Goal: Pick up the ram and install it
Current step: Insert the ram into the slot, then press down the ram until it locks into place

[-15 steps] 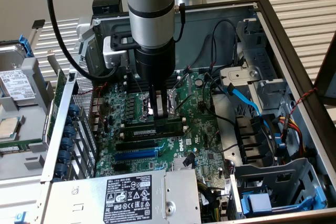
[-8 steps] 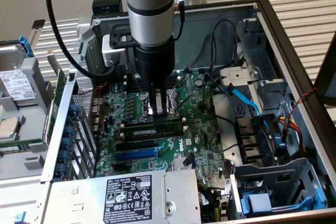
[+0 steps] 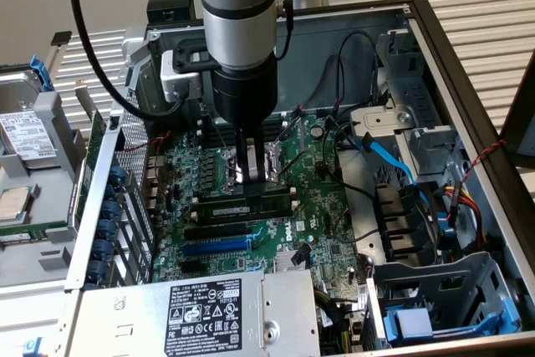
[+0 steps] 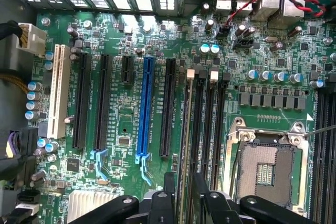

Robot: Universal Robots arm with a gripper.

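My tool [image 3: 252, 191] is open just above the long, thin green circuit-board ram stick [image 3: 221, 206]. The stick stands on edge along the black memory slot nearest the blue expansion slot [image 3: 216, 246].

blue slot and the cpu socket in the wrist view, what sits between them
In the wrist view, between the blue slot and the cpu socket stand one long black expansion slot and then the bank of black memory slots.
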